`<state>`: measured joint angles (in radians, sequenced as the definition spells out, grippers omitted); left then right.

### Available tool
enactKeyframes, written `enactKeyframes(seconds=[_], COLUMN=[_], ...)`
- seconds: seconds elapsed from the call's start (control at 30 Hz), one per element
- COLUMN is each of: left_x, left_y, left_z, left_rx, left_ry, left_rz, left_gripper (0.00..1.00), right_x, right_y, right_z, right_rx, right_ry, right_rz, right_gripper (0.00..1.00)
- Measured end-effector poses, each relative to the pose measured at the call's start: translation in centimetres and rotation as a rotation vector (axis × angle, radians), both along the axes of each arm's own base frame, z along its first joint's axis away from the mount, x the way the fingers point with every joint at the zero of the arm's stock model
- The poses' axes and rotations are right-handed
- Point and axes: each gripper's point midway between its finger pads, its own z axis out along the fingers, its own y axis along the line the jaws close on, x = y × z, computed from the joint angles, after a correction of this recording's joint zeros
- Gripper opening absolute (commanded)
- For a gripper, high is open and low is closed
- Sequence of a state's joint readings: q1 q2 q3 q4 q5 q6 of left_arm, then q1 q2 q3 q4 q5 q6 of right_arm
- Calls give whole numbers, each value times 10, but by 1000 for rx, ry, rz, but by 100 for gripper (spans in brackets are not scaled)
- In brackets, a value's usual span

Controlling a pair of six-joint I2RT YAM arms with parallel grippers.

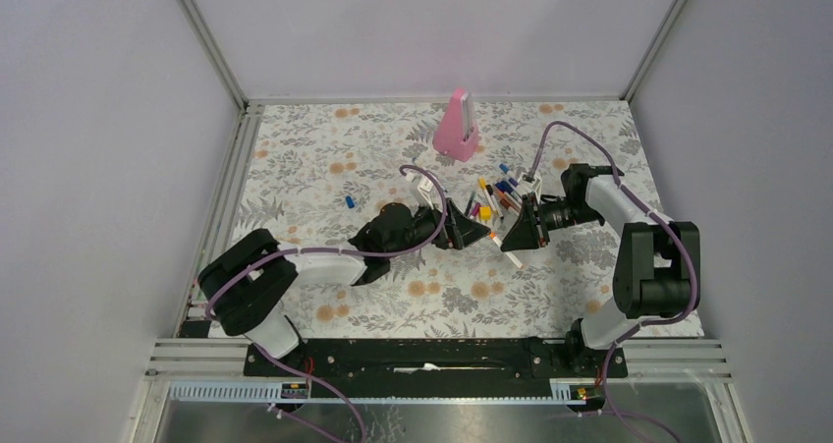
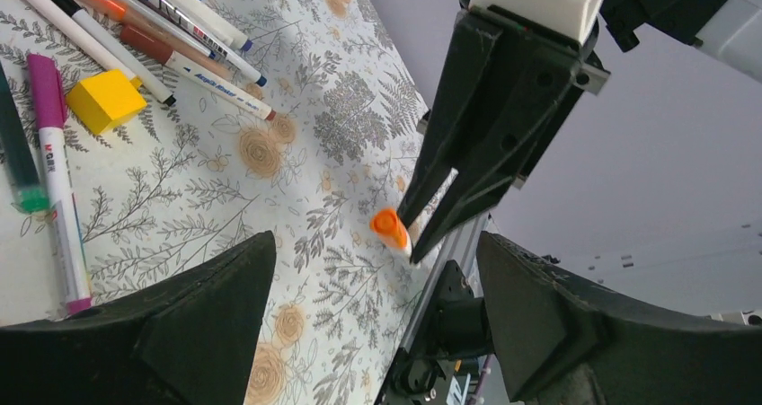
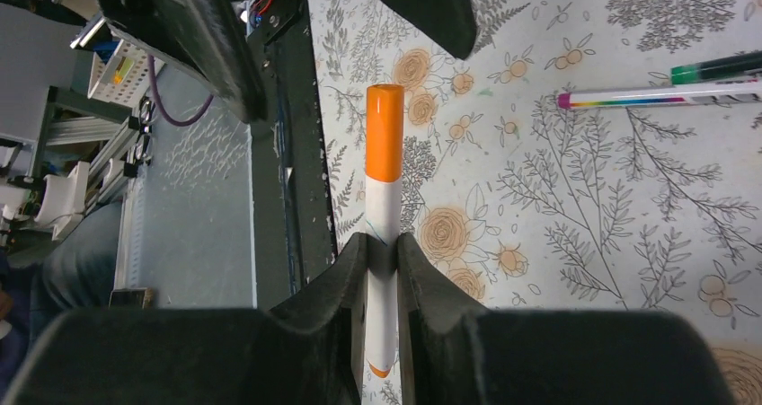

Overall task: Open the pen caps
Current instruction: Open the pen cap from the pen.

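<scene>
My right gripper (image 3: 384, 243) is shut on the white barrel (image 3: 382, 212) of a marker. Its orange pen cap (image 3: 384, 131) is on and points at my left gripper. In the left wrist view the orange cap (image 2: 388, 225) faces me end-on, just beyond my open left gripper (image 2: 376, 243), and the left fingers do not touch it. In the top view the two grippers face each other, left (image 1: 474, 232) and right (image 1: 518, 235), above the mat. Several capped markers (image 1: 491, 197) lie behind them. A loose blue cap (image 1: 350, 201) lies to the left.
A tall pink wedge-shaped object (image 1: 457, 126) stands at the back of the floral mat (image 1: 324, 168). A yellow block (image 2: 105, 100) lies among the markers (image 2: 171, 28). The black rail (image 1: 393, 355) runs along the near edge.
</scene>
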<state>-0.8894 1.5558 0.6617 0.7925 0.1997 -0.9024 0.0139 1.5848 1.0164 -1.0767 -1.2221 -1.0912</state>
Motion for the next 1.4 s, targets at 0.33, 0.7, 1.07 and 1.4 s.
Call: enactKeyframes(seconds=[0.33, 0.7, 1.07, 1.4], left_x=[3, -6, -5, -7], left_y=[-22, -33, -38, -29], left_z=[-7, -9, -9, -5], left_rx=[-17, -39, -60, -73], left_ry=[4, 24, 41, 47], left_rz=[-5, -27, -30, -4], left_gripper=[63, 41, 0, 0], right_x=[-6, -8, -9, -10], right_y=[7, 9, 10, 9], right_z=[-1, -1, -3, -2], right_rx=[23, 31, 33, 13], right_ry=[43, 59, 53, 34], right_rz=[36, 55, 70, 77], right_gripper=[0, 0, 2, 68])
